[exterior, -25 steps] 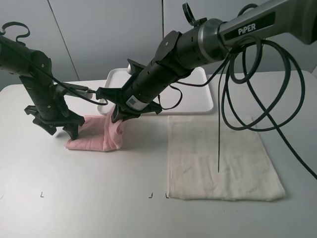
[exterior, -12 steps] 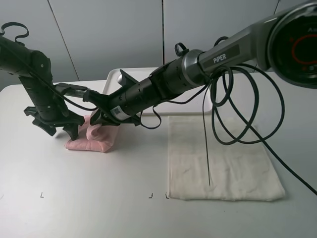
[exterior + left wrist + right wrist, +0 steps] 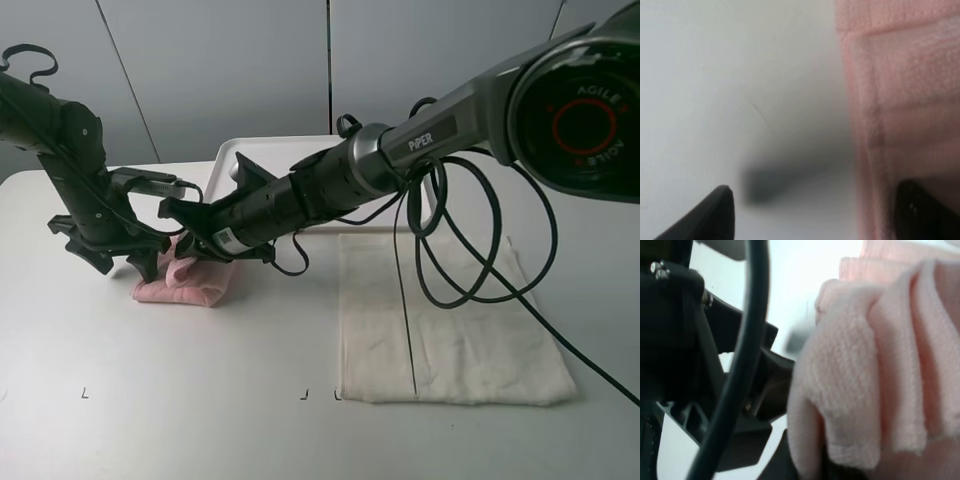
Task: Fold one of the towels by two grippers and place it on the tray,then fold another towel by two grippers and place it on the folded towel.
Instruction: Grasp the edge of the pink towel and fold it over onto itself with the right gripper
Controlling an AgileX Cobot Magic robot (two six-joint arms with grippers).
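A pink towel (image 3: 190, 284) lies folded on the table at the left, in front of the tray. My right gripper (image 3: 190, 256) reaches across the middle and is shut on a bunched fold of the pink towel (image 3: 875, 365), held low over the rest of it. My left gripper (image 3: 126, 268) is open at the towel's left end, and one of its fingers rests on the pink cloth (image 3: 900, 100) while the other is over bare table. A white towel (image 3: 450, 320) lies flat at the right. The white tray (image 3: 270, 150) stands at the back, partly hidden by my right arm.
My right arm's black cable (image 3: 405, 300) hangs in loops down over the white towel. The left gripper's black body (image 3: 690, 340) sits very close to the right gripper. The white table (image 3: 200, 400) stretches bare towards the front edge.
My right gripper has carried the pink towel's right edge leftwards and down over the towel, towards the left gripper. The towel is narrower now. The left gripper has stayed in place.
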